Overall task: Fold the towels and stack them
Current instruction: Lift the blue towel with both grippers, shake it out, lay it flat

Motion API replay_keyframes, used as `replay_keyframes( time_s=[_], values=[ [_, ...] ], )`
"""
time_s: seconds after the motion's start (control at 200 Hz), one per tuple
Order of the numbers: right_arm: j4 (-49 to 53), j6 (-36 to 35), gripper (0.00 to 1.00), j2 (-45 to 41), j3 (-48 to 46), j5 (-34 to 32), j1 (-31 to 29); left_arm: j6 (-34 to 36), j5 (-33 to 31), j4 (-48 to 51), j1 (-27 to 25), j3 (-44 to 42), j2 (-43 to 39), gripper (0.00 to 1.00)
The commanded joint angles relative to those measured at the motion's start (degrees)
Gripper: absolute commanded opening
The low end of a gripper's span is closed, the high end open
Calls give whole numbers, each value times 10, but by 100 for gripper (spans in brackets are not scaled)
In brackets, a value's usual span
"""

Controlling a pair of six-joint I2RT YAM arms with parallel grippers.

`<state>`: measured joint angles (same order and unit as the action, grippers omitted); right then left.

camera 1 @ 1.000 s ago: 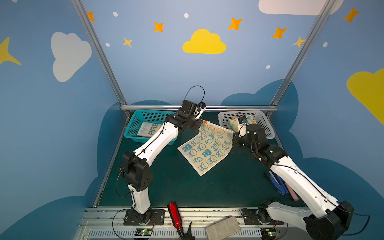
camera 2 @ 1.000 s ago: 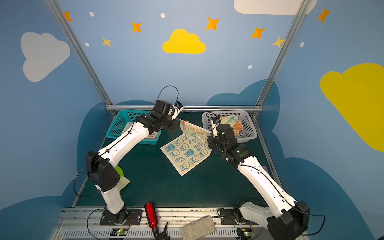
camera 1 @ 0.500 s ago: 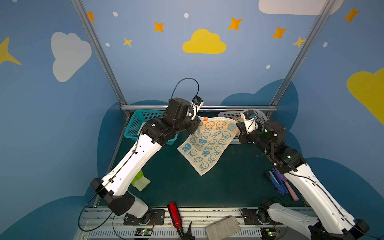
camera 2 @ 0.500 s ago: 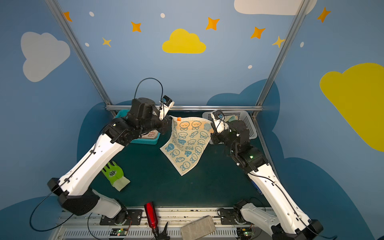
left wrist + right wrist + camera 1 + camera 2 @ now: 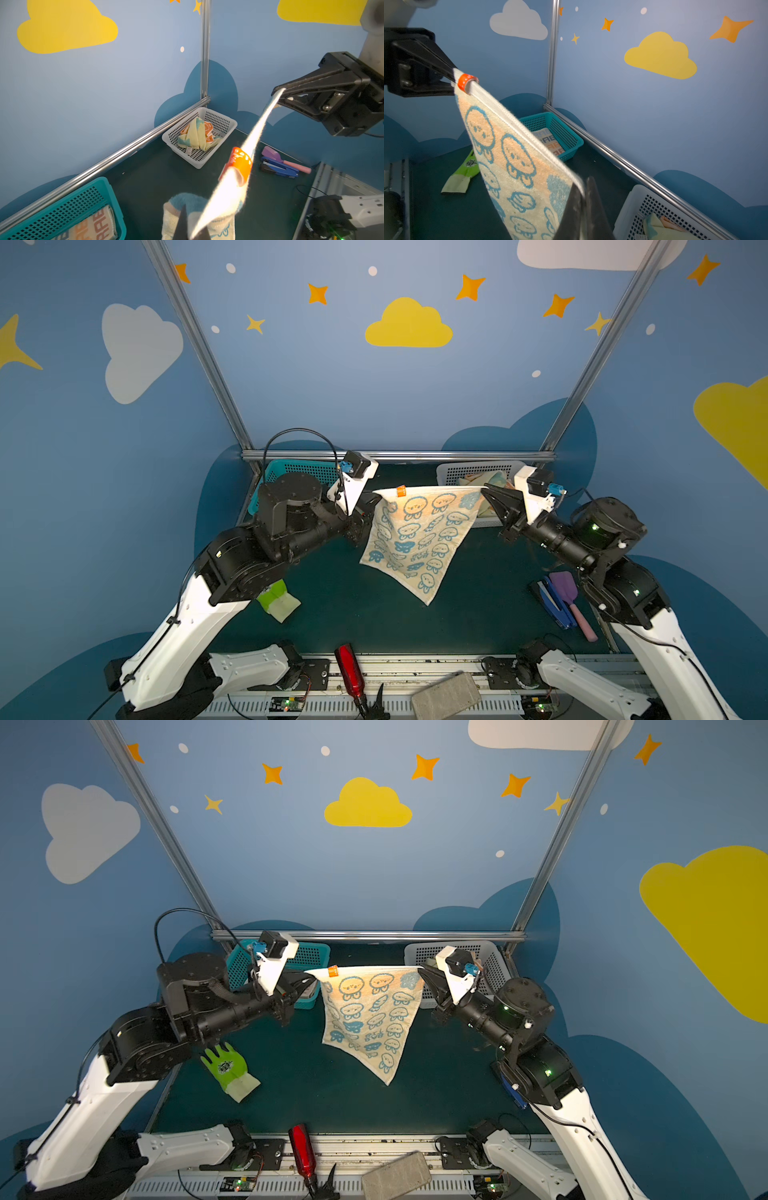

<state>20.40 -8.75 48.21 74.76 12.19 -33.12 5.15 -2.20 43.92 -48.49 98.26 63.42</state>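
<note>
**Item 1. rabbit towel** (image 5: 415, 539) (image 5: 370, 1019): cream terry with blue-outlined rabbits, some filled orange. An orange loop tag (image 5: 400, 491) sits on the upper hem near its 9 o'clock end.
Location: in the air over the middle of the green mat (image 5: 332, 626), a little toward 12 o'clock. The upper hem is pulled straight between two corners, and the cloth hangs from it to a point at 6 o'clock. Whether that tip touches the mat cannot be told.

**Item 2. left gripper** (image 5: 375, 498) (image 5: 311, 976): jaws closed on the hem's 9 o'clock corner, just beside the tag.

**Item 3. right gripper** (image 5: 484, 489) (image 5: 420, 970): jaws closed on the hem's 3 o'clock corner.

**Item 4. lettered towel** (image 5: 93, 226) (image 5: 548, 141): cream with orange and blue letters, folded flat. It lies in the teal basket (image 5: 299, 468) at 11 o'clock on the mat.

**Item 5. yellow-blue towel** (image 5: 197, 135) and **orange towel** (image 5: 207, 128): crumpled together and touching. Both lie in the white basket (image 5: 469, 470) at 1 o'clock.

**Item 6. green glove** (image 5: 226, 1065): flat on the mat at 8 o'clock, partly under the left arm in a top view.

**Item 7. blue stapler** (image 5: 552, 601) and **purple scoop** (image 5: 569, 597), which has a pink handle: side by side at 4 o'clock.

**Item 8. red-handled tool** (image 5: 349, 668) and **grey block** (image 5: 446, 697): on the front rail at 6 o'clock.
</note>
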Motion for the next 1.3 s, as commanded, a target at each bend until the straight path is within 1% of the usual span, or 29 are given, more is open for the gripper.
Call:
replay_keyframes(
  time_s=[0.0,0.095,0.265,0.386,0.496,0.571,0.696,0.781,0.871,1.066,1.237,1.297],
  values=[
    [-9,21,0,-11,21,20,-1,-43,6,-36,-3,-17,-31,4],
    [-10,25,0,-9,22,18,-1,-52,-1,-50,-3,-38,-51,4],
    [-15,25,0,5,1,-31,-1,-55,-42,-54,-3,-75,-52,4],
    [-34,18,0,28,-18,-69,2,-40,-103,-60,1,-97,-34,4],
    [-51,8,0,61,-27,-88,8,-39,-144,-60,24,-108,-6,4],
    [-62,3,0,93,-27,-96,16,-41,-143,-64,52,-115,13,4],
    [-80,-9,0,145,-25,-108,26,-40,-120,-84,106,-127,47,4],
    [-98,-14,0,181,-27,-108,35,-43,-103,-90,146,-129,83,4],
    [-119,-20,0,222,-32,-99,46,-44,-103,-89,172,-128,128,4],
    [-186,-33,0,303,-54,-64,69,-47,-102,-101,203,-134,222,4],
    [-224,-39,0,352,-66,-36,83,-52,-121,-101,212,-125,297,4],
    [-240,-39,0,366,-73,-37,88,-50,-132,-100,212,-118,320,4]
  ],
)
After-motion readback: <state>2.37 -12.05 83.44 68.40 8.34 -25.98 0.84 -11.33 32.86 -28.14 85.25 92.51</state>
